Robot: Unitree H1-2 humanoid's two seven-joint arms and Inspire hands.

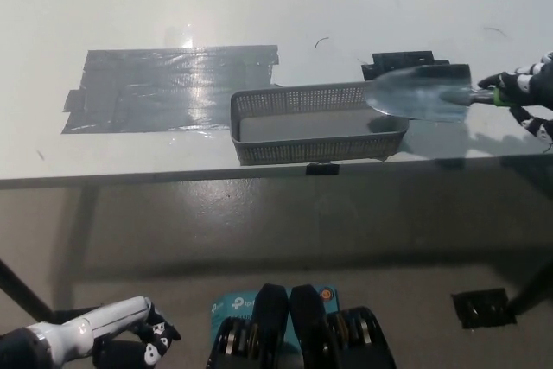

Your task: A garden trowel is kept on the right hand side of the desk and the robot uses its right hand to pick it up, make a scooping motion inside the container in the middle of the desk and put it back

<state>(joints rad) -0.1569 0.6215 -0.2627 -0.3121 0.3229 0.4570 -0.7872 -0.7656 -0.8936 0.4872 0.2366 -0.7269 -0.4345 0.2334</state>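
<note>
shiny metal trowel blade [421, 92], perforated grey plastic container [318, 122]

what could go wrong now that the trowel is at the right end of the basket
1. The trowel blade overlaps the right rim of the basket; lowering there could catch the wall and tip it.
2. The basket sits near the front edge of the desk, so a shove could push it off.
3. The right hand seems to grip the handle close to the blade, but the blade might still twist.
</note>
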